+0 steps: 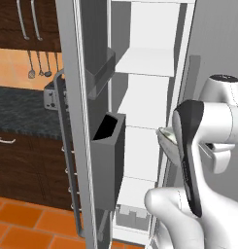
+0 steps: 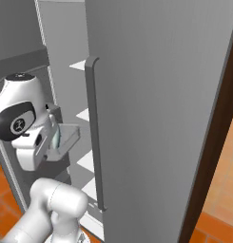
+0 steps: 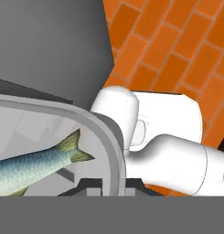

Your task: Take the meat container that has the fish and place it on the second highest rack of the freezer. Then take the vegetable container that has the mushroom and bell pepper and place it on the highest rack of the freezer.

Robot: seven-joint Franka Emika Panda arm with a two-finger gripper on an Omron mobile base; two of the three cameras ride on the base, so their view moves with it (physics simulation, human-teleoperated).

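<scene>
— Fish (image 3: pixel 29 167) first, that's what he's carrying: it lies in the meat container (image 3: pixel 102 137), and the gripper (image 3: pixel 114 186) is pinched tight on that tray's rim, jaws about as closed as they go. Tray's up in the air, just outside the freezer (image 1: pixel 144 102), on the side of the open compartment away from the freezer handle.

— Looks tipped to me.

— It does, from the right-hand camera; the meat container (image 2: pixel 65 138) hangs with one edge lower. I'd level it before anything else, or the fish could slide toward the low rim.

— And where does it go?

— Second rack from the top. Inside the freezer I count white shelves stacked one over another; the highest shelf (image 1: pixel 145 62) sits near the upper door bin (image 1: pixel 100 73), and the one below it (image 1: pixel 142 113) would be the target, I reckon. The tray hangs lower than that one.

— So lift, then push in?

— Lift clear of the shelf's front lip, go in flat, set down well back from the edge. The freezer handle (image 2: pixel 93 137) stands across the opening from the tray, so there's little risk of clipping it.
</scene>
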